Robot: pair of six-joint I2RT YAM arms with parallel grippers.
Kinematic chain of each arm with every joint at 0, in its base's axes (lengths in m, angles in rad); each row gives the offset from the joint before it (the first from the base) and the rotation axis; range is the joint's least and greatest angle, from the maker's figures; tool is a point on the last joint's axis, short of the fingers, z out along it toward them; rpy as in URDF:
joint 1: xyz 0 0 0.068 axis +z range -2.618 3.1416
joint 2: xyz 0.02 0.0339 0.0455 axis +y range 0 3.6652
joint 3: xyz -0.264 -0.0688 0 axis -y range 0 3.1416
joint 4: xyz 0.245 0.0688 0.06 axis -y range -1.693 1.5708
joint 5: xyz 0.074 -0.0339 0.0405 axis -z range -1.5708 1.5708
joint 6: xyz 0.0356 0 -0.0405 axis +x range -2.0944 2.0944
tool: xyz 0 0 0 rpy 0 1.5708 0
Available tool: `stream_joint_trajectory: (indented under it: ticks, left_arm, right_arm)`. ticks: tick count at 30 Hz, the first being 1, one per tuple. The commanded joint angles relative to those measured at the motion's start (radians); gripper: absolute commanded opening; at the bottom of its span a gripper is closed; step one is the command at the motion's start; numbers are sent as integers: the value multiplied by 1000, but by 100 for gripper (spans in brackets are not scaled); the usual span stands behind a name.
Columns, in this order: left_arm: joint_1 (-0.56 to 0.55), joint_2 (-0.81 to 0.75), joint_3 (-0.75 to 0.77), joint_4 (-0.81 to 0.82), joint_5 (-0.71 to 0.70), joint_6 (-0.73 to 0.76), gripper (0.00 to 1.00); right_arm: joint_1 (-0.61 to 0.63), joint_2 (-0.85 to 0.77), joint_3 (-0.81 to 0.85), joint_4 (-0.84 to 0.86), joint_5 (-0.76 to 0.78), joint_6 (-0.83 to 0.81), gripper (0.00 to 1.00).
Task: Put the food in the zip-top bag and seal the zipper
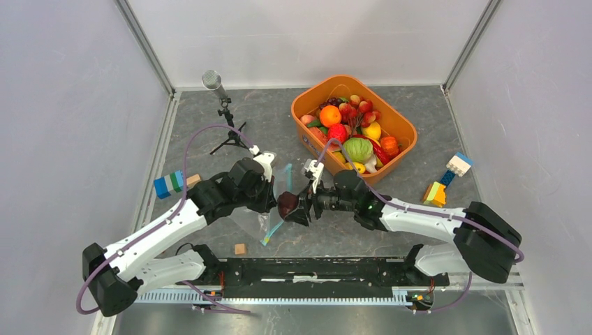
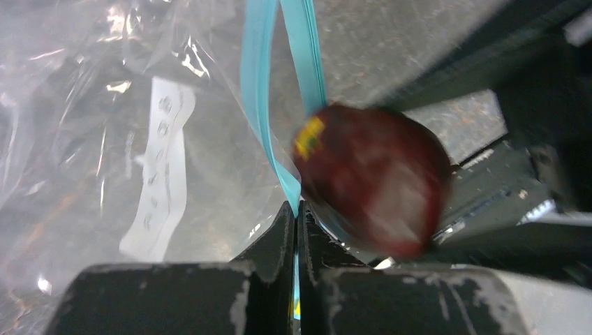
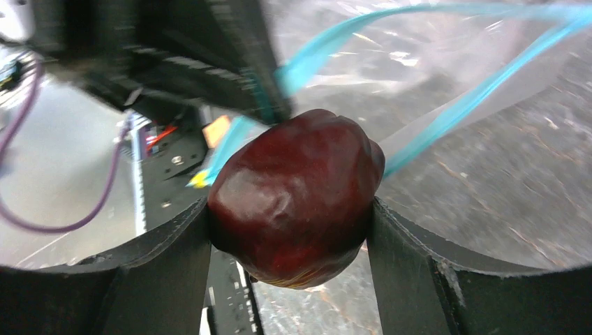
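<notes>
The clear zip-top bag (image 1: pixel 253 218) (image 2: pixel 105 105) hangs from my left gripper between my arms, its white label (image 2: pixel 164 167) showing. My left gripper (image 1: pixel 271 199) (image 2: pixel 297 209) is shut on the teal zipper (image 2: pixel 258 84) (image 3: pixel 447 112) at one lip of the mouth, and the two lips stand apart. My right gripper (image 1: pixel 296 208) (image 3: pixel 290 209) is shut on a dark red toy fruit (image 1: pixel 287 204) (image 2: pixel 373 178) (image 3: pixel 297 195) right at the bag's mouth, close beside the left fingers. More food (image 1: pixel 352 136) fills the orange bin (image 1: pixel 403 124) at the back.
A microphone on a small tripod (image 1: pixel 218 87) stands at the back left. Coloured blocks (image 1: pixel 169 183) lie left of my left arm and others (image 1: pixel 447 178) at the right. A wooden cube (image 1: pixel 240 248) sits near the front rail, another (image 1: pixel 193 180) by the left blocks.
</notes>
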Motion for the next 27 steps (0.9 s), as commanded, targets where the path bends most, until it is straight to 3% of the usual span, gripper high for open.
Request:
stream_joint_trajectory:
  ticks: [1, 8, 14, 19, 22, 25, 27]
  left_arm:
    - [-16, -25, 9, 72, 101, 29, 2]
    - [-16, -10, 16, 75, 114, 30, 2]
    - [-16, 9, 16, 99, 136, 12, 2]
    - [-16, -19, 2, 190, 202, -35, 2]
    - [-16, -54, -6, 250, 199, -84, 2]
    - [-16, -83, -1, 264, 163, -110, 2]
    - [-16, -103, 1, 255, 121, -121, 2]
  right_arm:
    - [-2, 32, 36, -13, 150, 30, 36]
    - [-3, 49, 39, -13, 231, 78, 37]
    - [31, 31, 36, 76, 183, 62, 39]
    - [93, 41, 128, -135, 409, -37, 41]
    - [99, 19, 125, -159, 482, -40, 49]
    - [102, -36, 105, -127, 451, -46, 55]
    - [103, -76, 97, -105, 406, -50, 66]
